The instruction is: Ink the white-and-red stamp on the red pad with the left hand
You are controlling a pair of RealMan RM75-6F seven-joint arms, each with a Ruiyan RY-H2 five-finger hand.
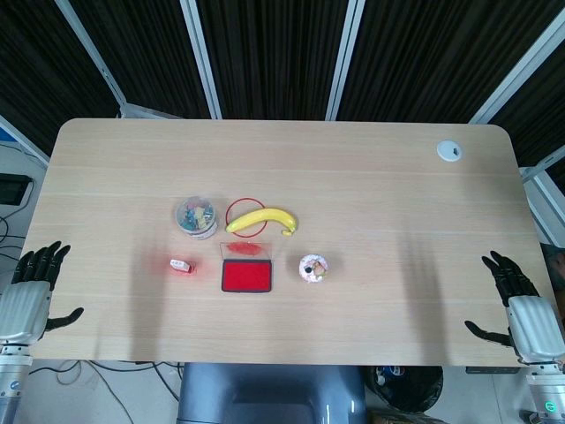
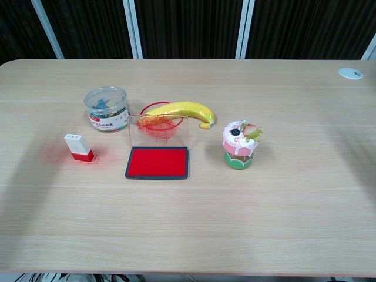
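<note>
The white-and-red stamp (image 1: 181,264) (image 2: 79,147) stands on the table just left of the red ink pad (image 1: 246,276) (image 2: 157,163), whose clear lid is raised at the back. My left hand (image 1: 33,290) hovers above the table's near left edge, fingers spread, holding nothing, well left of the stamp. My right hand (image 1: 518,304) hovers above the near right edge, fingers spread and empty. Neither hand shows in the chest view.
A clear jar of clips (image 1: 196,216) (image 2: 106,108) stands behind the stamp. A banana (image 1: 262,220) (image 2: 178,110) lies over a red ring (image 1: 244,212) behind the pad. A small cupcake toy (image 1: 313,268) (image 2: 239,145) is right of the pad. A white grommet (image 1: 449,151) sits far right.
</note>
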